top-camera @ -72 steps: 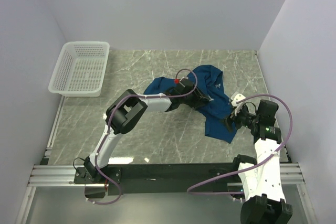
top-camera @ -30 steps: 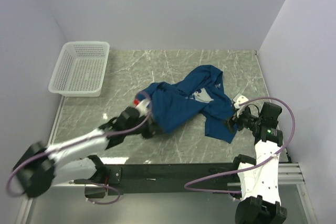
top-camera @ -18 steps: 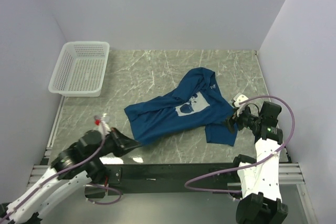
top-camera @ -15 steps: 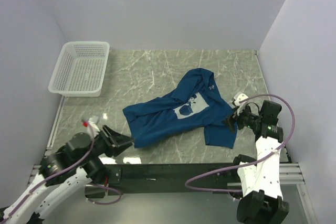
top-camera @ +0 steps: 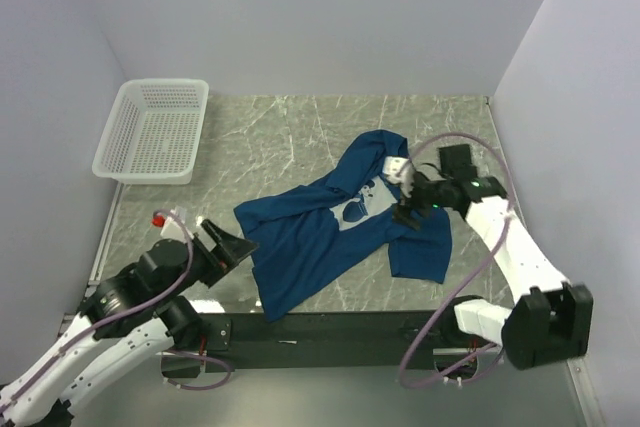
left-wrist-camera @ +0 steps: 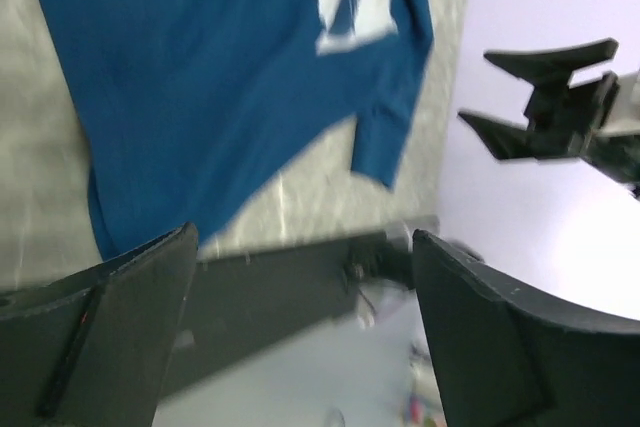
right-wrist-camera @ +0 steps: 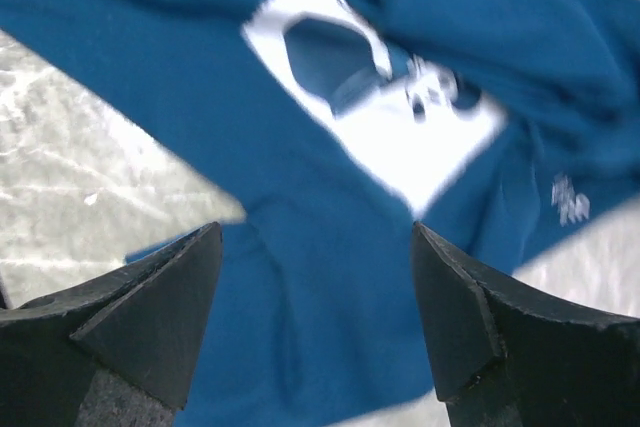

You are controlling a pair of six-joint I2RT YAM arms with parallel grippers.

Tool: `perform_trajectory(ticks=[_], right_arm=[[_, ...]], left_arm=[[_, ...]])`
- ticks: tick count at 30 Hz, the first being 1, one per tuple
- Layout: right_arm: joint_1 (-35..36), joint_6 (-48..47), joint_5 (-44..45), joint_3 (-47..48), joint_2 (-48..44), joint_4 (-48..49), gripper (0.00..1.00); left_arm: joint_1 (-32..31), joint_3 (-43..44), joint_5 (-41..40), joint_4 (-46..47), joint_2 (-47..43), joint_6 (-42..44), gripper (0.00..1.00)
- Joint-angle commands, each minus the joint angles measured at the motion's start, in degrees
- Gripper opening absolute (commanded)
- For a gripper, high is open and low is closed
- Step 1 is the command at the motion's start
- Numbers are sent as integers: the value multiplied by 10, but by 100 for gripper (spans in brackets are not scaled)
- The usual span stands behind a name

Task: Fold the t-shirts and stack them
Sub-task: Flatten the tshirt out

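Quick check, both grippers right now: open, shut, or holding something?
Left gripper: open, holding nothing.
Right gripper: open, holding nothing, over the t-shirt.

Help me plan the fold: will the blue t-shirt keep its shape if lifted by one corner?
Probably floppy: the t-shirt lies creased and flat against the table, so a lifted corner would likely drape. It looks thin, so it is likely light. Pushed, it would probably bunch rather than slide whole.

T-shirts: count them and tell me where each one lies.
1. The dark blue t-shirt lies rumpled on the table, right of centre. The white basket holds none; none seems hidden.
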Motion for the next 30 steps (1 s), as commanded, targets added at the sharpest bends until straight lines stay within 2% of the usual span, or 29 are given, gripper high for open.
perform_trajectory(ticks=[1,4,6,9,10,14,18,23,26,29,30], right_arm=[[106,69,110,53,73,100,80],[180,167,198,86,144,192,77],[201,220,229,114,199,234,76],[230,272,284,147,270,272,73],[238,286,333,155,286,280,72],[260,315,391,210,366,275,66],[270,340,414,255,427,256,62],[278,343,413,280,454,239,60],[281,349,414,290,469,231,55],[280,359,417,314,487,218,45],[279,360,419,326,497,203,35]], left_arm=[[-2,-14,-79,123,52,60,94],[-2,-24,-107,170,100,74,95],[-1,-21,-120,193,128,82,95],[-2,-22,-126,204,141,86,95],[-1,-25,-126,205,141,83,94],[-1,-68,-114,213,112,55,94],[-1,-103,-102,213,72,33,93],[-1,-120,-102,202,46,21,93],[-1,-123,-102,207,41,20,93],[-1,-123,-101,211,47,24,93],[-1,-123,-101,211,51,24,93]])
